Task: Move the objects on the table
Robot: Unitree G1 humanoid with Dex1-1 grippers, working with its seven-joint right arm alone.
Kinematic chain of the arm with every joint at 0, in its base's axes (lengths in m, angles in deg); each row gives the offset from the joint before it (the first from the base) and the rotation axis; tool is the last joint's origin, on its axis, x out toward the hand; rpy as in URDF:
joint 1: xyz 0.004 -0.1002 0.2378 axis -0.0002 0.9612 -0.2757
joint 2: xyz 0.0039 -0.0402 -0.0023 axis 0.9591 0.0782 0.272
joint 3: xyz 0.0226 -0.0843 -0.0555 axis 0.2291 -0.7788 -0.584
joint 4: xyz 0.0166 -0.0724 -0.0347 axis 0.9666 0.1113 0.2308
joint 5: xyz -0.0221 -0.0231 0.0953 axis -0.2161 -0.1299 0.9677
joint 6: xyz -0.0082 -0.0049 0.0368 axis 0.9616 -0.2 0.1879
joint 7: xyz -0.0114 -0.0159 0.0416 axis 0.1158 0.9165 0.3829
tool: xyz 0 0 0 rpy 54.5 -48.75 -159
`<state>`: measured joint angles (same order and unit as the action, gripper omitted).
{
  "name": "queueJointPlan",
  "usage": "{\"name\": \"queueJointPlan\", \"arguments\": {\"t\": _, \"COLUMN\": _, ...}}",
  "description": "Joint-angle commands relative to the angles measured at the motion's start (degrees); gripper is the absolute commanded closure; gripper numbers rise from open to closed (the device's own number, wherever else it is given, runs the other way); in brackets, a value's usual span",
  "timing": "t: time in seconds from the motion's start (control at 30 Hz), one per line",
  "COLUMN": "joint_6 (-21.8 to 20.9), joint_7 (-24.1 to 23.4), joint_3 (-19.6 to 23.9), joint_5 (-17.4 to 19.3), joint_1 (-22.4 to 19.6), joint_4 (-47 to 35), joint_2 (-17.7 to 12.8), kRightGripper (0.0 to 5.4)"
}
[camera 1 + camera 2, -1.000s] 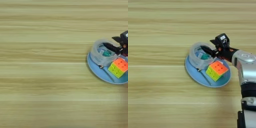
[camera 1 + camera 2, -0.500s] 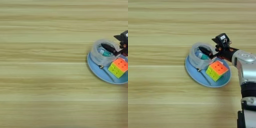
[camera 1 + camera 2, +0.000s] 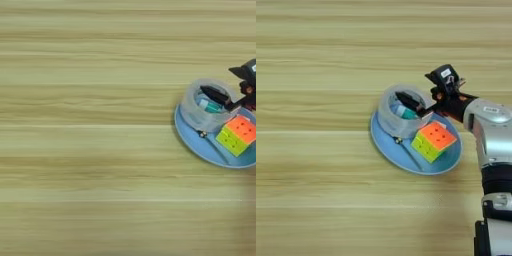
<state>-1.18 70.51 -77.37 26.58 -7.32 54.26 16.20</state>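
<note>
Wide translucent whitish tape roll and small orange/yellow-green puzzle cube both sit on the blue oval plate, touching, right of centre on the light wooden table. Right gripper has one black finger inside the roll's core, one outside: straddling the far wall, probably to pinch it; open, not gripping it yet

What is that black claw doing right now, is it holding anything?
Right gripper: open, one finger inside the tape roll and one outside its wall, not yet clamped on it.
</note>
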Motion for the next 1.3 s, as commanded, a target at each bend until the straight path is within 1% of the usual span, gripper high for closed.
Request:
{"name": "queueJointPlan", "arguments": {"t": 0.03, "joint_6": -1.77, "joint_7": -1.42, "joint_3": 1.44, "joint_5": 0.64, "joint_1": -4.65, "joint_4": -1.92, "joint_2": -2.34, "kRightGripper": 0.02}}
{"name": "queueJointPlan", "arguments": {"t": 0.37, "joint_6": -1.80, "joint_7": -1.34, "joint_3": 1.36, "joint_5": 0.65, "joint_1": -5.10, "joint_4": -1.80, "joint_2": -2.32, "kRightGripper": 0.02}}
{"name": "queueJointPlan", "arguments": {"t": 0.63, "joint_6": -1.36, "joint_7": -1.04, "joint_3": 1.65, "joint_5": 1.55, "joint_1": -5.12, "joint_4": -3.11, "joint_2": -2.24, "kRightGripper": 0.02}}
{"name": "queueJointPlan", "arguments": {"t": 0.83, "joint_6": 0.39, "joint_7": -0.55, "joint_3": 2.55, "joint_5": 4.08, "joint_1": -5.15, "joint_4": -5.54, "joint_2": -2.15, "kRightGripper": 0.02}}
{"name": "queueJointPlan", "arguments": {"t": 1.13, "joint_6": 0.93, "joint_7": -0.03, "joint_3": 1.16, "joint_5": 2.77, "joint_1": -4.03, "joint_4": -3.86, "joint_2": -2.74, "kRightGripper": 0.02}}
{"name": "queueJointPlan", "arguments": {"t": 1.3, "joint_6": 0.45, "joint_7": 0.27, "joint_3": 0.62, "joint_5": 2.07, "joint_1": -3.94, "joint_4": -2.65, "joint_2": -2.76, "kRightGripper": 0.02}}
